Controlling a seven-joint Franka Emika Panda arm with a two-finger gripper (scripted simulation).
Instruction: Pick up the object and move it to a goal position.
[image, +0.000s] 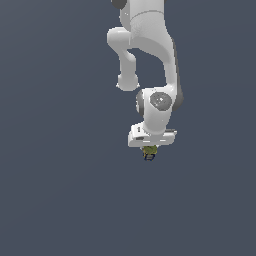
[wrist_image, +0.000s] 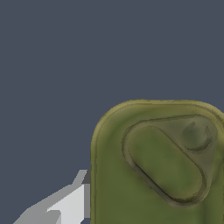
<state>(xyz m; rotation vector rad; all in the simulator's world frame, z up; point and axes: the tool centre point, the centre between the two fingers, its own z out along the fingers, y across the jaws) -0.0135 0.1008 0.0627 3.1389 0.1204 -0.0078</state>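
White arm (image: 150, 60) reached down over a plain grey-blue ground (image: 55, 200). The olive-yellow object (image: 149, 151) sat directly beneath the gripper (image: 150, 148), touching its underside, dark end lowest. In the wrist view the object (wrist_image: 162, 170) filled much of the picture, an oval recess on its face, one pale finger (wrist_image: 70, 203) just beside it. Could not tell whether the fingers were clamped on it.

Bare simulated void, flat grey backdrop (image: 50, 200)

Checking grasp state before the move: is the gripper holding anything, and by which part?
Likely the object, tucked right under the gripper. The fingers are hidden, so the hold and its place cannot be confirmed.
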